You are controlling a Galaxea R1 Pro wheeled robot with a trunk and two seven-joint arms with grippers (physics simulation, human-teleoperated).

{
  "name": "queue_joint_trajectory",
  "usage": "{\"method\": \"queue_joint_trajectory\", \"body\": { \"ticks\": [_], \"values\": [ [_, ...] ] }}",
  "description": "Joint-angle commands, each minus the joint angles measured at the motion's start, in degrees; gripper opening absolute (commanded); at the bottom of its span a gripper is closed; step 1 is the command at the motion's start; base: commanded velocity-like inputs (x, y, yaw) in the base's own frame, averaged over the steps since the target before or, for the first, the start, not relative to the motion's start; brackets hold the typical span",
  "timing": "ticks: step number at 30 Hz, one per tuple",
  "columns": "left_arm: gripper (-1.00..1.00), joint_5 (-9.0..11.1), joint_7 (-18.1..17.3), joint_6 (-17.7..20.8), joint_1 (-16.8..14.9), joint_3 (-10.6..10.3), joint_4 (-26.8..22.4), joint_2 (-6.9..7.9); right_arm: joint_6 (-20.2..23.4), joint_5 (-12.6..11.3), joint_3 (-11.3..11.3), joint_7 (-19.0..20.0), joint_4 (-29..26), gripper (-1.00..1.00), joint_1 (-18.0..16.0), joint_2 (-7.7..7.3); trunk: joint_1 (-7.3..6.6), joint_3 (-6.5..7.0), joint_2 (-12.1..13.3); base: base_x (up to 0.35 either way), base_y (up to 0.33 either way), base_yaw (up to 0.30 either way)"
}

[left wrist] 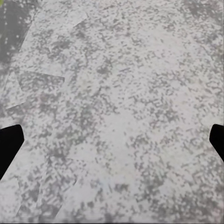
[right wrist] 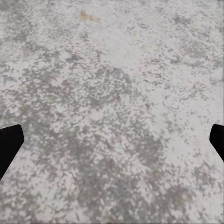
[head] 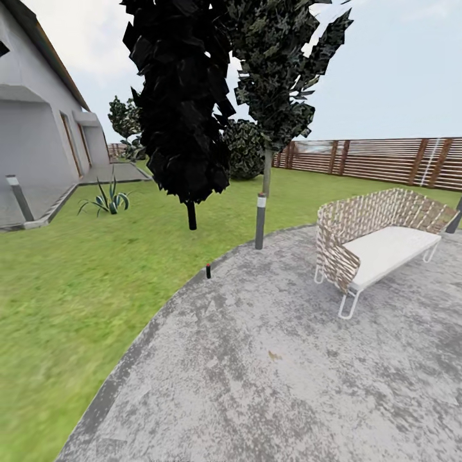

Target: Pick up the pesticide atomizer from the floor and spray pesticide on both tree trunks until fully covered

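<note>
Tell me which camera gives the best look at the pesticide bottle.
The head view. The pesticide bottle stands upright there, tiny and dark with a red top, at the curved edge of the stone paving beside the grass. Both wrist views look down at bare grey paving between open fingertips, so they give nothing on it.

Mottled grey floor (head: pixel 276 359), green lawn (head: pixel 77 276), brown slatted fence (head: pixel 385 160), red-topped dark atomizer (head: pixel 208 271)

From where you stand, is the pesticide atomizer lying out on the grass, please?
No, the pesticide atomizer stands upright on the stone paving, just inside its curved edge beside the grass.
</note>
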Motion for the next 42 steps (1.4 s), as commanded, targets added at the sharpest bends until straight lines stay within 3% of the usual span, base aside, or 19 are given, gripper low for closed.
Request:
{"method": "queue_joint_trajectory", "body": {
  "ticks": [1,19,28,42],
  "values": [
    [1.0,0.49,0.01,-0.19,-0.05,-0.1,0.07,-0.01,-0.17,-0.01,-0.07,0.0,0.01,1.0,-0.01,0.0,0.22,-0.24,-0.44,0.0,0.0,0.278],
    [1.0,0.54,0.01,-0.19,-0.05,-0.1,0.07,-0.02,-0.15,0.02,-0.08,-0.05,0.01,1.0,-0.01,0.01,4.17,-4.22,-7.66,0.0,0.0,0.236],
    [1.0,0.49,0.08,-0.39,-0.05,-0.1,0.06,-0.07,-0.15,0.02,-0.1,0.0,0.01,1.0,-0.01,0.0,4.17,-4.74,-7.66,0.026,0.0,0.18],
    [1.0,0.49,0.01,-0.46,-0.05,-0.18,0.14,-0.11,-0.15,0.15,-0.08,0.17,0.42,1.0,-0.01,-0.35,4.17,-4.79,-7.66,0.287,-0.11,0.011]
  ]
}}
